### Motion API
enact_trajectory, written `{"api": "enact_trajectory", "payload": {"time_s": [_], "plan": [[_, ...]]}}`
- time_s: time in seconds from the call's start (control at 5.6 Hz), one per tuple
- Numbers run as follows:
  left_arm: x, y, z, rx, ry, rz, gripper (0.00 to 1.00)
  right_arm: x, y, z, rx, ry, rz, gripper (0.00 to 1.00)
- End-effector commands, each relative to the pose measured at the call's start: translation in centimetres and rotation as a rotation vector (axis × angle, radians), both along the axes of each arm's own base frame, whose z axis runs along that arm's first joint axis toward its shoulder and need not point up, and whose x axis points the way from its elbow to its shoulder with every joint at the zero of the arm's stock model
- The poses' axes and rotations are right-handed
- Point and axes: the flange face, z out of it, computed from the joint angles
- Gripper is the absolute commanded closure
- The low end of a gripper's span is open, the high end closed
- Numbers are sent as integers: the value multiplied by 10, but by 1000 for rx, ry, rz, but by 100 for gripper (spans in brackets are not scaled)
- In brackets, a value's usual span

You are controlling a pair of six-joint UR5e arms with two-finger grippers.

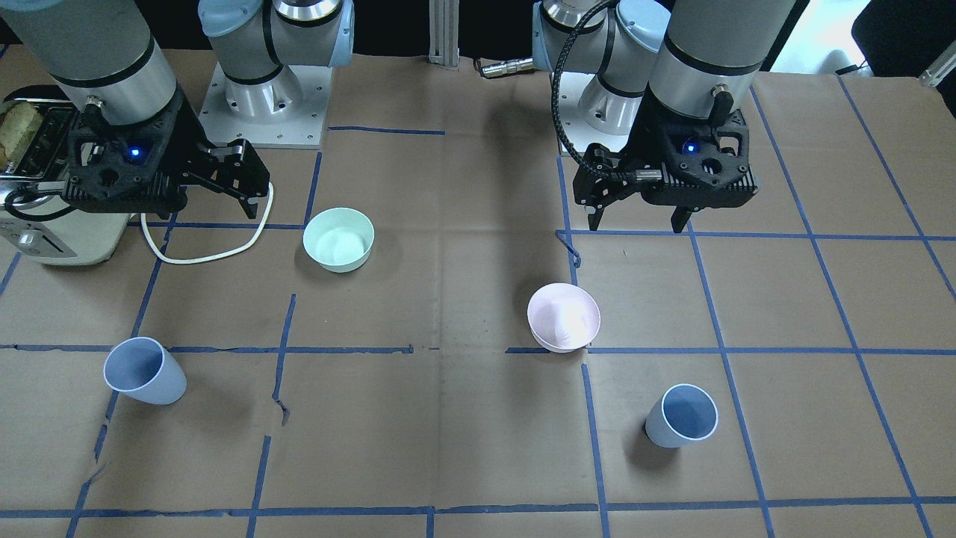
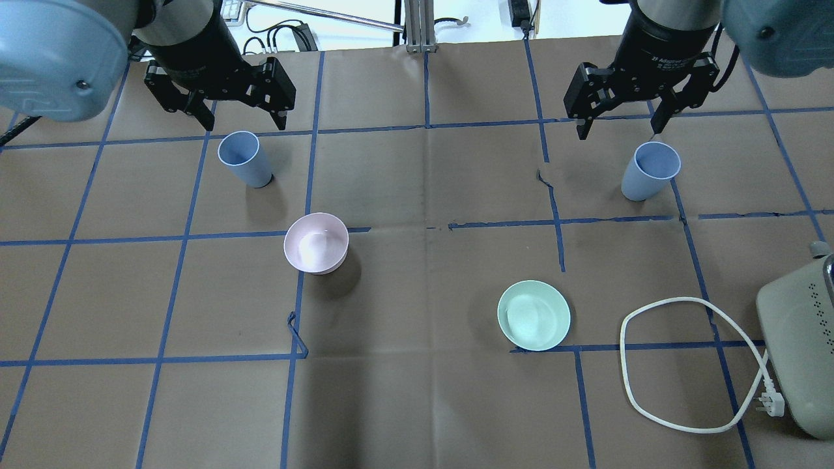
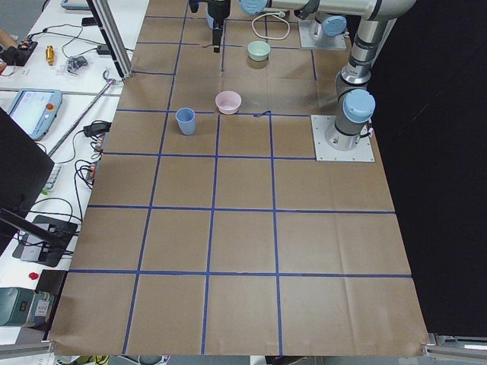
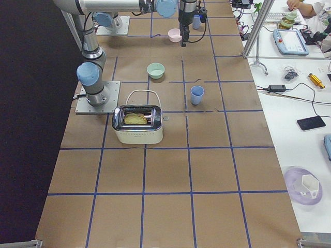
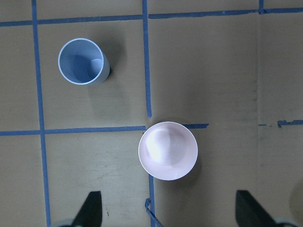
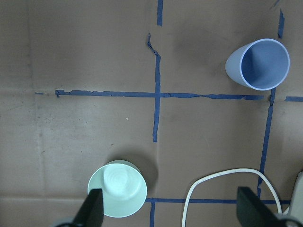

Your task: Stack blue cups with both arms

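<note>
The overhead camera, behind the robot, looks forward and down on the table (image 2: 417, 404). The front-facing one looks steeply down from the opposite side, toward the arm bases (image 1: 263, 104). Both take in the left cup (image 2: 244, 158), right cup (image 2: 650, 170), pink bowl (image 2: 316, 242) and green bowl (image 2: 533, 315). The side cameras stand far back at the table's ends, looking along it. Each wrist camera looks straight down from nearer: left on the left cup and pink bowl, right on the right cup and green bowl.
</note>
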Motion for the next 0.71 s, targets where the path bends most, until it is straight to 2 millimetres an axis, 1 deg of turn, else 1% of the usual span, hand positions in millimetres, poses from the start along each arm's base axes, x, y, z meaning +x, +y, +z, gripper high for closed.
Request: {"api": "enact_trajectory", "payload": {"time_s": [0.0,0.36,0.54], "plan": [[-1,0,0,1,0,-3,1,0,0,-1,4,0,0,0],[0,0,0,0,0,0,1,-1,-3,-3,-3,5,3,0],[0,0,-1,3,4,-2,1,-9,-19,-17,17,10,2,0]]}}
